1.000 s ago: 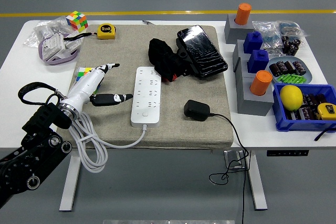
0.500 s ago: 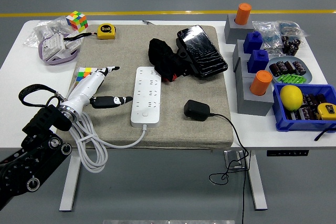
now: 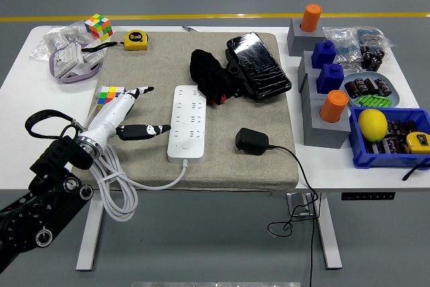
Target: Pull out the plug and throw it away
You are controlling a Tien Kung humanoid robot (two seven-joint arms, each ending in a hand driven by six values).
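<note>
A black plug adapter [image 3: 252, 141] lies loose on the grey mat [image 3: 222, 166], to the right of the white power strip [image 3: 187, 121]; its black cable runs off the table's front edge. Nothing is plugged into the strip. My left hand [image 3: 138, 109] is white with black fingertips, fingers spread and empty, resting on the mat just left of the power strip. The strip's white cord [image 3: 114, 186] loops off the front edge beside my left arm.
A small cube [image 3: 108, 94] lies by my left hand. A black bundle [image 3: 211, 75] and a black wrapped pad [image 3: 258, 65] sit at the mat's back. Grey blocks with blue and orange pegs [image 3: 326, 99] and a blue bin [image 3: 386, 136] stand at the right.
My left hand has drawn back slightly toward the near side, uncovering more of the small cube. Nothing else moved.
</note>
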